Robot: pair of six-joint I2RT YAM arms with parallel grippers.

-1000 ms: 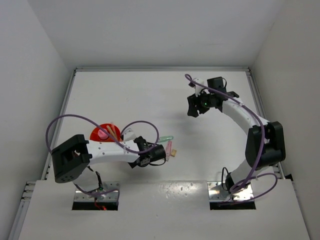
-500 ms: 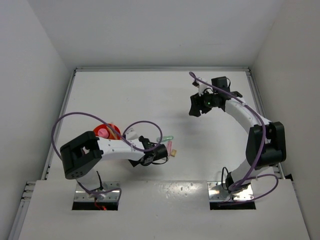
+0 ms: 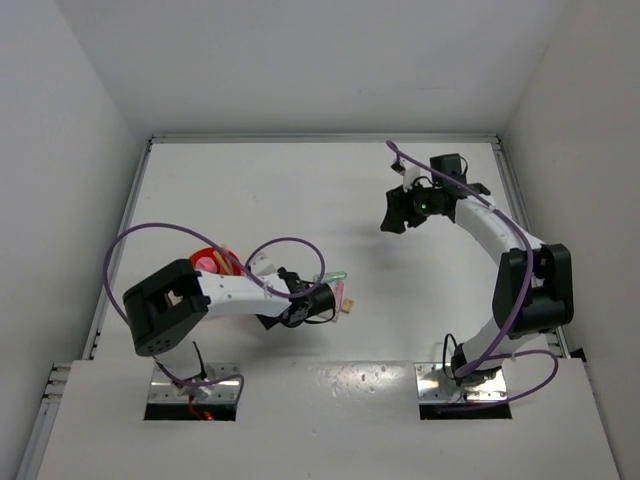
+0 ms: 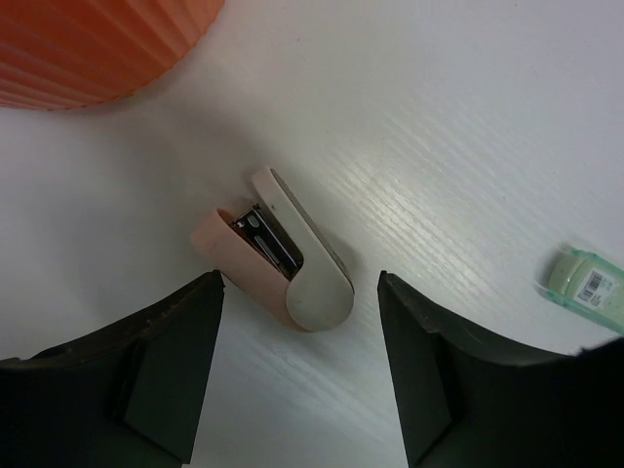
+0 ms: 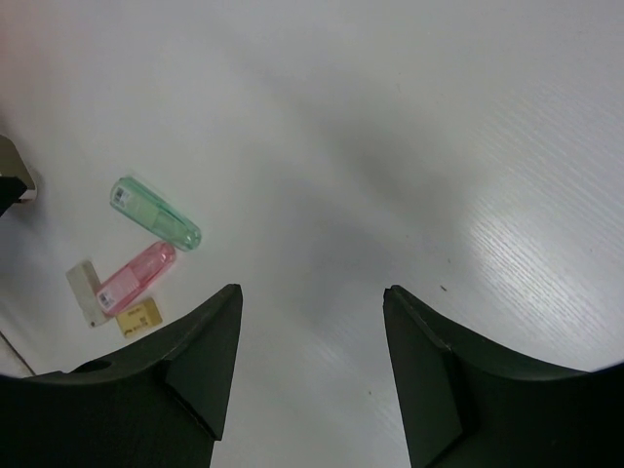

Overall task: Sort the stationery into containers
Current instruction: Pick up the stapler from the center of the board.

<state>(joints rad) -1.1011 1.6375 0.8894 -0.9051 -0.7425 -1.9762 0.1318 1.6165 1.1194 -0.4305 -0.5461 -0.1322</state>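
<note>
My left tool (image 4: 297, 285), spread, hovers astride the pink stapler (image 4: 278, 255) — its long axis lies diagonally across the gap.

The stapler (image 4: 283, 255) lies on the table (image 4: 439, 117) between bowl (image 4: 88, 49) and marker (image 4: 588, 286); touching neither.

white table (image 3: 300, 190) with bowl (image 4: 88, 44), markers (image 5: 156, 213)
</note>
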